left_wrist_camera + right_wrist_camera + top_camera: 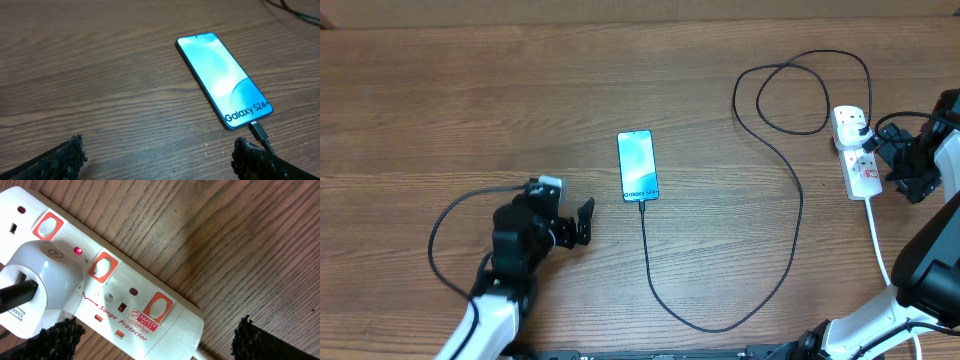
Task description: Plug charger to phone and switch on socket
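Observation:
The phone [638, 165] lies flat mid-table with its light blue screen up, and it also shows in the left wrist view [222, 80]. The charger cable [720, 326] has its black tip [258, 131] in the phone's near end. It loops right and back to a white adapter [45, 290] seated in the socket [857, 160]. On the socket [165, 325] a small red light [77, 250] glows beside the adapter. My left gripper [582, 222] is open, left of the phone. Above the socket's cord end, my right gripper [157, 340] is open and holds nothing.
The socket's white cord [880, 250] runs from the strip toward the front right, past the right arm [935, 270]. A thin black wire [445, 215] arcs around the left arm. The charger cable forms a loop [790, 95] at the back right.

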